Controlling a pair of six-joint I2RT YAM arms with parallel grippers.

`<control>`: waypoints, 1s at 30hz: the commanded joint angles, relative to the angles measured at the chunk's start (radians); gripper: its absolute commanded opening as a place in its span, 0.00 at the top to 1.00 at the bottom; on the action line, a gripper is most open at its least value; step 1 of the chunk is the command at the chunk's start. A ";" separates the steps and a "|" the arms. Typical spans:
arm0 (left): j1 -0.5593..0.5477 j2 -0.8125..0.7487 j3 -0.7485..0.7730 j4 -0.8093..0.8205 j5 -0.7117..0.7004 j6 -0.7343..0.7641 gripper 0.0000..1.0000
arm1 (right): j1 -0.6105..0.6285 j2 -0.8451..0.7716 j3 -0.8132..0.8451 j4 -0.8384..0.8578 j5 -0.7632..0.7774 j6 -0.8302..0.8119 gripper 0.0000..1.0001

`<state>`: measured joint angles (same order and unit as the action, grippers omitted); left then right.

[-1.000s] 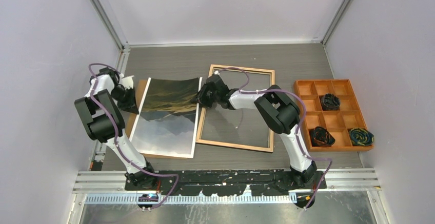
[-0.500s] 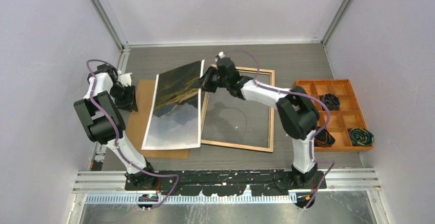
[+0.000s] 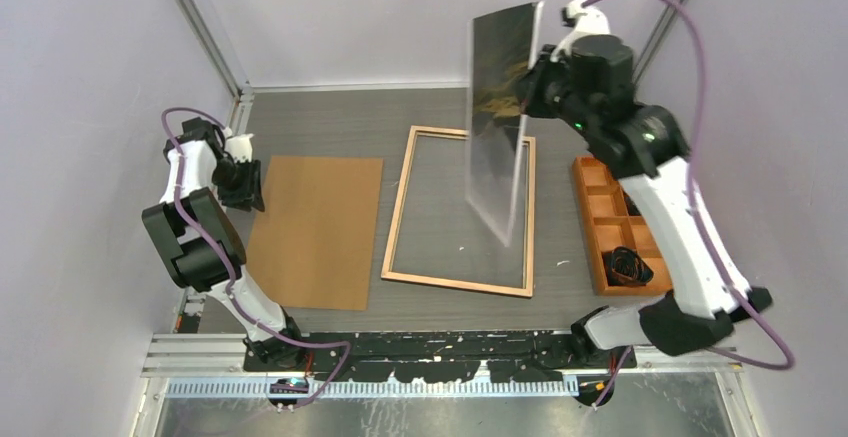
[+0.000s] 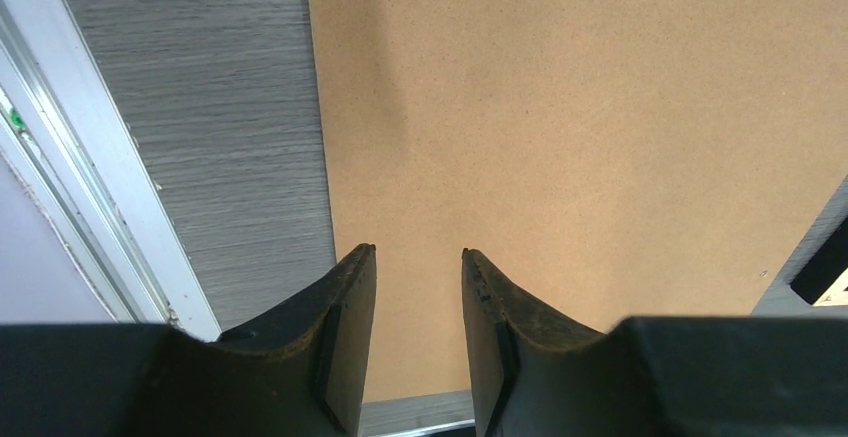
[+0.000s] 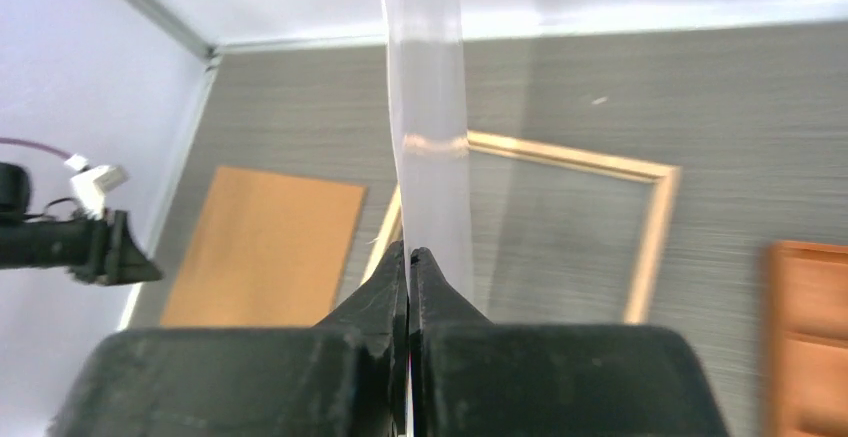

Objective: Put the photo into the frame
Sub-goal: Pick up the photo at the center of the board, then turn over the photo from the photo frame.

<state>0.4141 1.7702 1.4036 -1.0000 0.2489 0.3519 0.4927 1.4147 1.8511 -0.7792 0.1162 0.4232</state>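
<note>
Right pincer (image 5: 408, 252), clamped on the glossy landscape photo (image 3: 497, 127), holds it upright above the light-wood rectangular frame (image 3: 397, 207); left pincer (image 4: 418, 253), narrowly parted and empty, hovers over the brown board (image 3: 315, 227) left of the frame.

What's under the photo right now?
The frame lies flat on the table below the photo, which hangs upright from the right claw. The photo covers part of the frame's back rail.

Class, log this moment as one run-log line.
right pincer: shut on photo | photo: held near vertical over frame | left pincer: open over backing board
</note>
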 commanded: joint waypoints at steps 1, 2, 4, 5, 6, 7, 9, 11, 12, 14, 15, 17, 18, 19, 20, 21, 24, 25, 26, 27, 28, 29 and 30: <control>-0.003 -0.063 -0.004 -0.005 0.004 0.012 0.61 | 0.047 -0.053 0.128 -0.299 0.315 -0.217 0.99; -0.002 -0.067 -0.004 -0.005 0.000 0.012 0.61 | 0.072 -0.040 0.151 -0.329 0.360 -0.233 0.99; -0.002 -0.075 -0.010 -0.005 -0.004 0.015 0.61 | 0.119 0.022 0.178 -0.378 0.421 -0.240 0.99; -0.002 -0.080 -0.015 -0.005 -0.006 0.017 0.61 | 0.146 0.060 0.191 -0.408 0.445 -0.235 0.99; -0.003 -0.085 -0.022 -0.003 -0.008 0.018 0.61 | 0.172 0.103 0.205 -0.436 0.471 -0.228 0.99; -0.002 -0.093 -0.029 -0.003 -0.010 0.020 0.61 | 0.204 0.145 0.223 -0.472 0.509 -0.210 0.99; -0.002 -0.102 -0.041 0.000 -0.011 0.025 0.61 | 0.228 0.235 0.253 -0.509 0.526 -0.169 0.99; -0.002 -0.115 -0.055 0.008 -0.012 0.033 0.61 | 0.231 0.311 0.272 -0.526 0.492 -0.127 0.99; -0.002 -0.120 -0.063 0.012 -0.013 0.035 0.61 | 0.233 0.343 0.280 -0.529 0.464 -0.100 0.99; -0.002 -0.130 -0.075 0.022 -0.017 0.038 0.61 | 0.233 0.390 0.262 -0.480 0.371 -0.028 0.99; -0.002 -0.132 -0.080 0.025 -0.018 0.040 0.61 | 0.233 0.403 0.235 -0.450 0.333 0.009 0.99; -0.002 -0.136 -0.085 0.027 -0.017 0.040 0.61 | 0.232 0.425 0.185 -0.367 0.289 0.102 0.99; -0.002 -0.138 -0.087 0.029 -0.017 0.042 0.61 | 0.232 0.436 0.166 -0.337 0.278 0.146 0.99; -0.002 -0.141 -0.088 0.029 -0.015 0.042 0.61 | 0.228 0.447 0.157 -0.317 0.267 0.189 0.99; -0.003 -0.144 -0.091 0.030 -0.016 0.044 0.61 | 0.223 0.457 0.150 -0.295 0.256 0.230 0.99; -0.003 -0.147 -0.095 0.033 -0.016 0.045 0.61 | 0.215 0.468 0.147 -0.280 0.245 0.277 0.99; -0.003 -0.153 -0.098 0.034 -0.016 0.052 0.61 | 0.199 0.509 0.168 -0.263 0.229 0.397 0.99; -0.002 -0.153 -0.098 0.034 -0.015 0.055 0.61 | 0.198 0.524 0.185 -0.270 0.237 0.435 0.99; -0.003 -0.155 -0.098 0.032 -0.017 0.058 0.61 | 0.198 0.539 0.199 -0.271 0.241 0.467 0.99; -0.003 -0.153 -0.099 0.032 -0.018 0.060 0.61 | 0.198 0.549 0.206 -0.268 0.248 0.497 0.99; -0.002 -0.153 -0.099 0.032 -0.020 0.059 0.61 | 0.198 0.557 0.207 -0.262 0.263 0.534 0.99; -0.001 -0.151 -0.101 0.031 -0.021 0.059 0.61 | 0.198 0.562 0.203 -0.255 0.278 0.563 0.99; -0.001 -0.151 -0.102 0.031 -0.023 0.060 0.61 | 0.198 0.563 0.196 -0.247 0.295 0.581 0.99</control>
<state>0.4141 1.6619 1.3056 -0.9833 0.2310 0.3923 0.6941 1.9602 2.0132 -1.0836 0.3637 0.8165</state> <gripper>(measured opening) 0.392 0.020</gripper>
